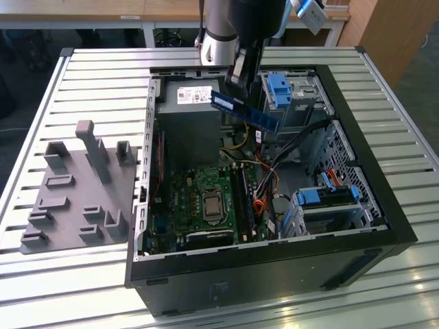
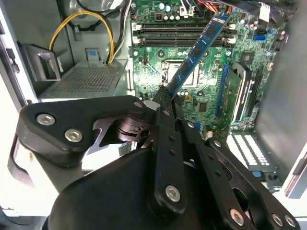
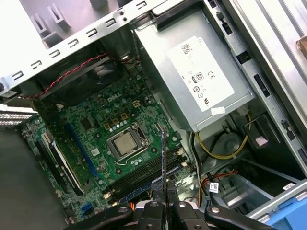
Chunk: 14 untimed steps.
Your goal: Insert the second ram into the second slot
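Blue second ram [image 1: 245, 110] in jaws above motherboard [image 1: 180, 199]; power supply [image 1: 185, 133] beside.

Gripped end of second ram [image 2: 195, 55] hidden inside pincer [image 2: 163, 97]

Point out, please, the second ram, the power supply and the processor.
second ram [image 1: 245, 112]: exterior view, mid-stick.
power supply [image 3: 201, 72]: first wrist view, its label.
processor [image 3: 125, 143]: first wrist view, metal lid.

Open black metal computer case [image 1: 260, 281]: room free above the green motherboard [image 1: 185, 205]. Obstructions: grey metal power-supply box [image 1: 188, 123] at one end; black and orange cables [image 1: 263, 202] (just beside the black memory slots [image 1: 241, 195]); blue plastic drive-bay clips [image 1: 278, 89].
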### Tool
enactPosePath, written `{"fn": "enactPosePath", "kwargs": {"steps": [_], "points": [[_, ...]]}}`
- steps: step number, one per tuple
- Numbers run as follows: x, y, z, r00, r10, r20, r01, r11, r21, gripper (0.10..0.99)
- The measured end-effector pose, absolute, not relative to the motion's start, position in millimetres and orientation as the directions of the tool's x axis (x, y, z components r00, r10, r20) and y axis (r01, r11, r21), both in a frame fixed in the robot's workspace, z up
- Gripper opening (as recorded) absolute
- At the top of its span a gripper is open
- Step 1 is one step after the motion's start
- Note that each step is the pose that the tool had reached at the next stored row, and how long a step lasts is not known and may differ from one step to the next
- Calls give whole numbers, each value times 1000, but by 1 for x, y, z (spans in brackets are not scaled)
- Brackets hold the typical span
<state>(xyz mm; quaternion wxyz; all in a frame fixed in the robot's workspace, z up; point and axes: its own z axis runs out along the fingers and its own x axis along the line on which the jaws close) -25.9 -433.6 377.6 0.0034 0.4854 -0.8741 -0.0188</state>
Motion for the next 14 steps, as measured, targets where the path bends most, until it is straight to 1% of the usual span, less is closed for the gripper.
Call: {"fn": "enactPosePath", "kwargs": {"steps": [14], "points": [[-26,-434,377,-661,-750,-7,-750,661,33,137]]}}
